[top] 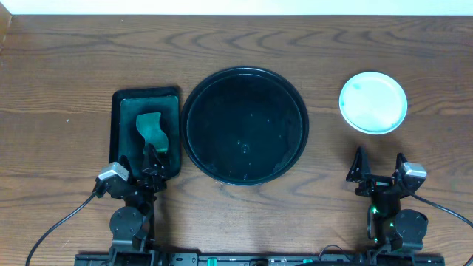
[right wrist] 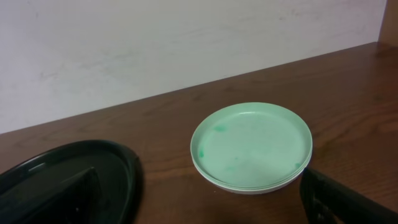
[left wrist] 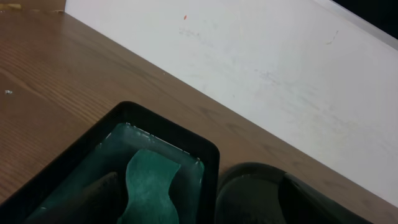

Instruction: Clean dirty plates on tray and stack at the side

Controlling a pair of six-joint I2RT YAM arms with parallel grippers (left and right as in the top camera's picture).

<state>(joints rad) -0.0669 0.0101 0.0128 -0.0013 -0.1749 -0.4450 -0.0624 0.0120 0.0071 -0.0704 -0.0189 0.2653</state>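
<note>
The plates (top: 373,103) stand in one stack on the bare wood at the right; a pale turquoise plate with faint green specks is on top, seen close in the right wrist view (right wrist: 252,147). The round black tray (top: 244,125) holds no plate and shows in the right wrist view (right wrist: 68,177) and left wrist view (left wrist: 267,199). My left gripper (top: 153,157) is open over the near end of the green tray, holding nothing. My right gripper (top: 380,164) is open and empty, near the table's front, below the stack.
A rectangular dark green tray (top: 119,129) with water and a green sponge (top: 152,128) lies left of the black tray; it also shows in the left wrist view (left wrist: 205,155), the sponge (left wrist: 149,186) lying in it. A white wall borders the table's far edge.
</note>
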